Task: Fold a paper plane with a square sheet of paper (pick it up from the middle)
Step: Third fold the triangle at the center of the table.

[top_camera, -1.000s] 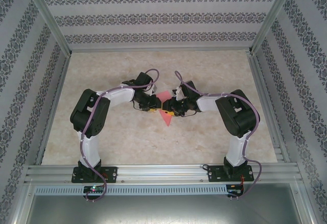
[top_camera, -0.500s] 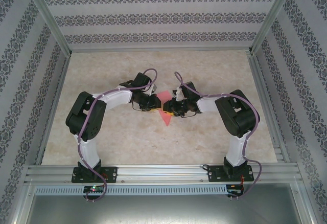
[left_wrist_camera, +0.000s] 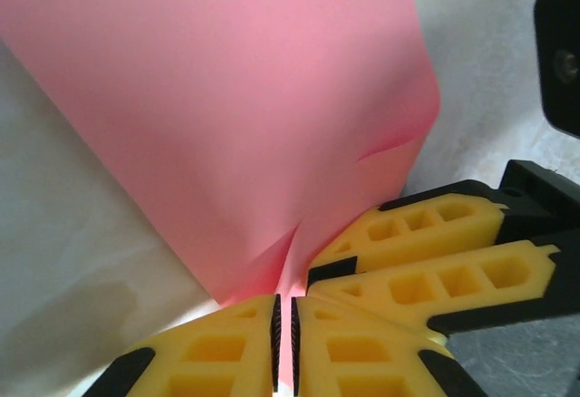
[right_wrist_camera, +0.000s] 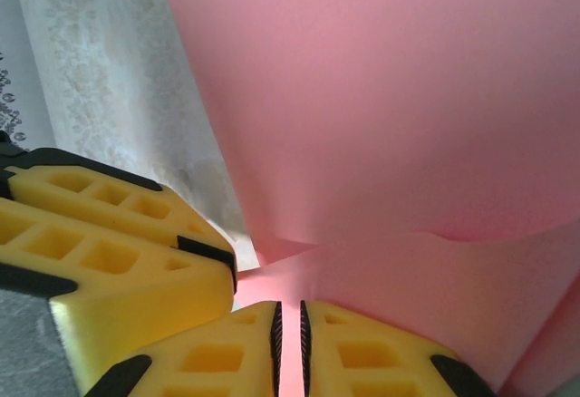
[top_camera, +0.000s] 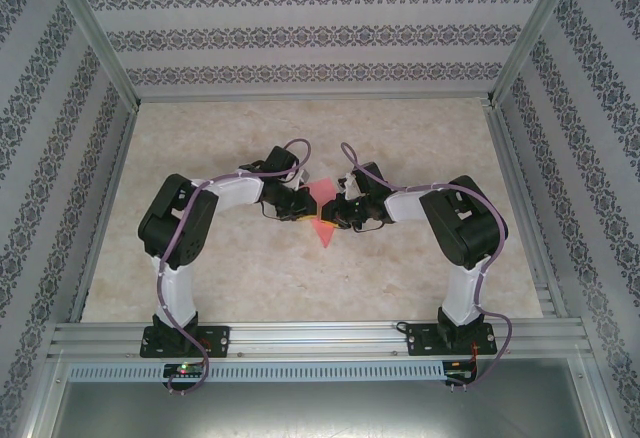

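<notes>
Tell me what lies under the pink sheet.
Pale tabletop shows around the sheet, pinched by the left gripper and right gripper. The patch directly beneath it is covered.

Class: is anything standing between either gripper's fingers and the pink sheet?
Nothing visible does. The left gripper and the right gripper each pinch the square sheet of paper directly between their fingers, close beside each other.

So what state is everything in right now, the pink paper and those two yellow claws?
square sheet of paper: pinched by both grippers, buckled and creased, not yet a plane.
left gripper: shut on the paper.
right gripper: shut on the paper.
</notes>
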Robot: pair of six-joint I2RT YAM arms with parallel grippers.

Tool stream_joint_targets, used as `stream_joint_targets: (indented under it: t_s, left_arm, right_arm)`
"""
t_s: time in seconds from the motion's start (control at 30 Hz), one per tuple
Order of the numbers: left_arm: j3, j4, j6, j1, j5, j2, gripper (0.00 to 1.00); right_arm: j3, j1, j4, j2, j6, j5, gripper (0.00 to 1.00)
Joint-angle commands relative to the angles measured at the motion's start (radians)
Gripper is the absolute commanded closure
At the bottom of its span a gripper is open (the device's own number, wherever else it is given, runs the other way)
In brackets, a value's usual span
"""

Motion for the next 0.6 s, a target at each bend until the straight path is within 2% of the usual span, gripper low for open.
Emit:
stream_joint_targets:
  t_s: [0.0,0.3,0.43,0.57]
  left_arm:
    - [0.0,0.015,0.015,-0.007,0.02,0.022,0.84]
    - [0.02,-0.007,0.044,-0.008,0.016,0.053,0.84]
    - [0.038,-0.016,0.05,-0.006,0.014,0.066,0.77]
    - [0.071,-0.038,0.065,-0.005,0.008,0.074,0.75]
  right_arm:
    - [-0.028,0.013,-0.059,0.029,-0.011,0.025,0.83]
    - [-0.029,0.013,-0.059,0.028,-0.011,0.024,0.84]
    - [-0.031,0.012,-0.06,0.024,-0.013,0.028,0.84]
    - [-0.033,0.013,-0.066,0.015,-0.017,0.036,0.84]
